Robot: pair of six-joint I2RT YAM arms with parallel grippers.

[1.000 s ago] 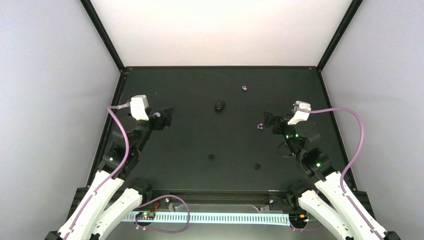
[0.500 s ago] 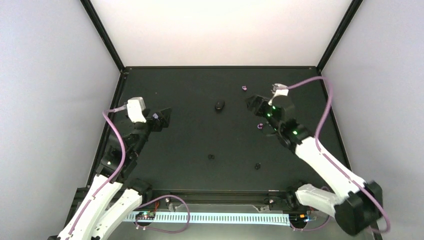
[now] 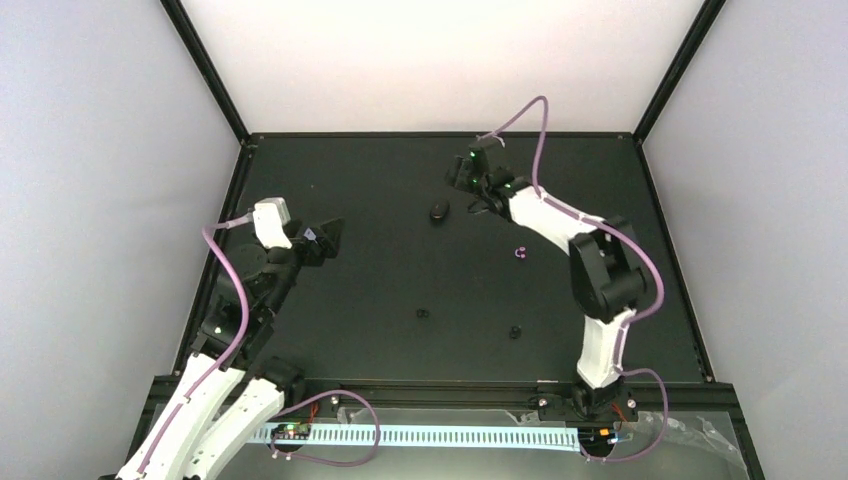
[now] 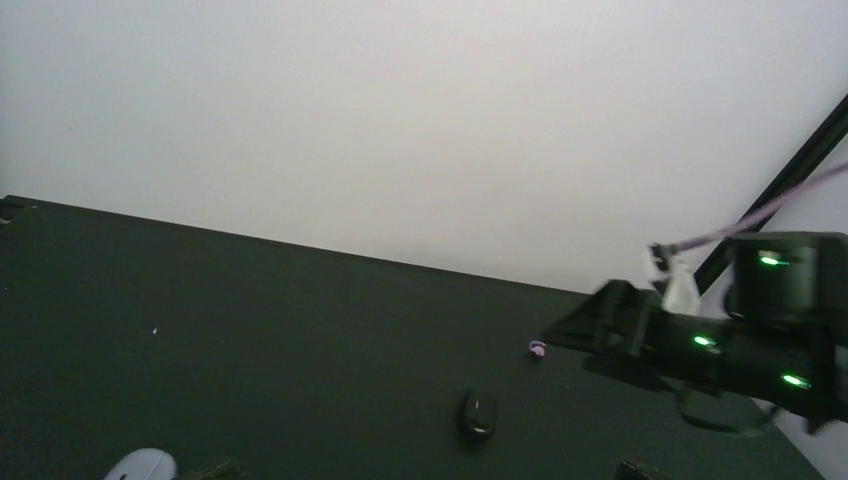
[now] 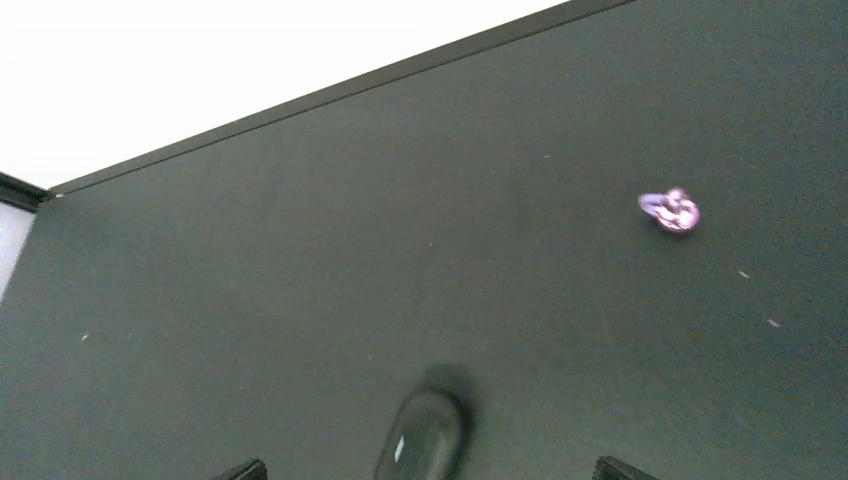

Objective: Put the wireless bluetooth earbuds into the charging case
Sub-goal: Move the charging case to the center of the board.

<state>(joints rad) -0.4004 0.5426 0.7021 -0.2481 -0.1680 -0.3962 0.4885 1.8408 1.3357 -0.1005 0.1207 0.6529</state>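
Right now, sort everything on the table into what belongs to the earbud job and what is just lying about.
Job:
charging case, closed
far earbud, farther back than the case
nearer earbud, right of centre

Lying about:
left black bit, ring-like
right black bit, ring-like, toward the near edge

Only two dark fingertips of the right gripper clear the bottom edge of its wrist view, and the charging case between them is blurred and cut off below, its seam unreadable. The left gripper shows just slivers of its fingers at its own view's lower edge, with a pale rounded shape outside them too cropped to identify. From overhead, the right arm covers the earbud lying ahead and right of its fingertips.
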